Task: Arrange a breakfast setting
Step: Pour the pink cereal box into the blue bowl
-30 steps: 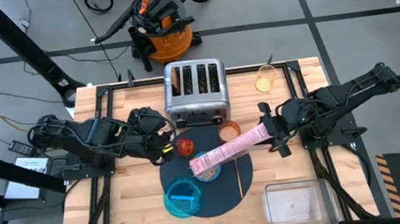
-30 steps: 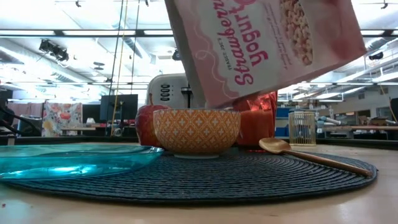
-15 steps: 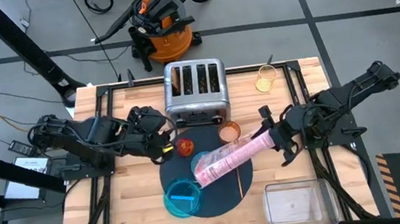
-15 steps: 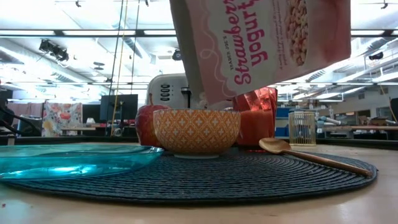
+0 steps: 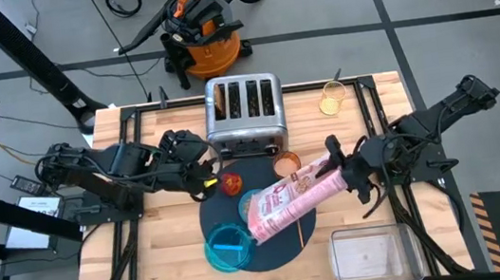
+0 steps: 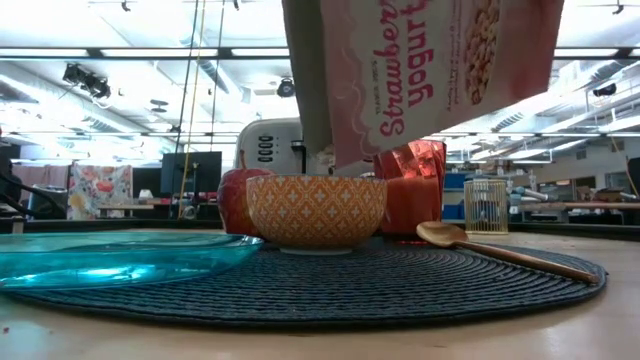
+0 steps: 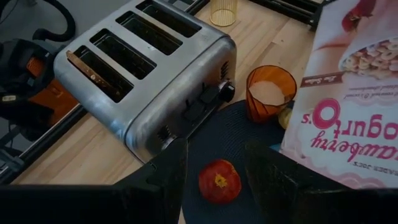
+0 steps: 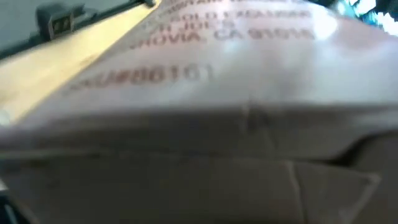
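Brushed steel toaster [image 7: 149, 81], woven matt mat [image 6: 400, 285], glossy glass-like plate [image 6: 110, 257], bare wood table [image 5: 166, 275]

Grey tiled floor [image 5: 424, 4], orange shop vacuum [image 5: 203, 33], perhaps desks [image 6: 120, 208] beyond.

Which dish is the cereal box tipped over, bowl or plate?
The patterned orange bowl: the cereal box hangs directly above it. The blue plate sits clear to the side.

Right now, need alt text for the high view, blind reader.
The right gripper tilts a pink-and-white cereal box over a round dark slate-blue mat on a wooden table. The left gripper hovers by a red apple.
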### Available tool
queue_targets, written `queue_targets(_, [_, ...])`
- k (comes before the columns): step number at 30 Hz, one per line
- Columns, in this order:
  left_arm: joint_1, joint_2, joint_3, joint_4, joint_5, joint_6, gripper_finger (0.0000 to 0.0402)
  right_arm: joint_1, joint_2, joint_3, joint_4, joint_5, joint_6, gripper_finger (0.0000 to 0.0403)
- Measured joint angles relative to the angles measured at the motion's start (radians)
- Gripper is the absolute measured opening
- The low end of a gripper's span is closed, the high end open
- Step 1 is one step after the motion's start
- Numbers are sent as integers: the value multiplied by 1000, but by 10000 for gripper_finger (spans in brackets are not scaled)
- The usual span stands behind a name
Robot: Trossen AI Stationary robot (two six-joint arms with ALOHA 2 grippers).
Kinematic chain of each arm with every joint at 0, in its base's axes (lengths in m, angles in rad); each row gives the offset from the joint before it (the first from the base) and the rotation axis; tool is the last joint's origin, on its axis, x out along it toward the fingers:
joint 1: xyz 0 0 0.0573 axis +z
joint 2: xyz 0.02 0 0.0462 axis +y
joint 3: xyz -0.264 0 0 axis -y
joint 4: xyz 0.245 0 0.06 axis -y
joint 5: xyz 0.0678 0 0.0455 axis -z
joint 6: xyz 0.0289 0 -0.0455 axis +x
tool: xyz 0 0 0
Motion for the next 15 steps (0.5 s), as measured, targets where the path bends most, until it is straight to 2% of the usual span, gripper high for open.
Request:
queue_targets(9, [0,0,0,0,0,-7,164,-14,0,0,-24,-8,309,166])
queue_targets(15, [-1,0,0,2,0,-15,164,-40,0,0,-37,-8,613,166])
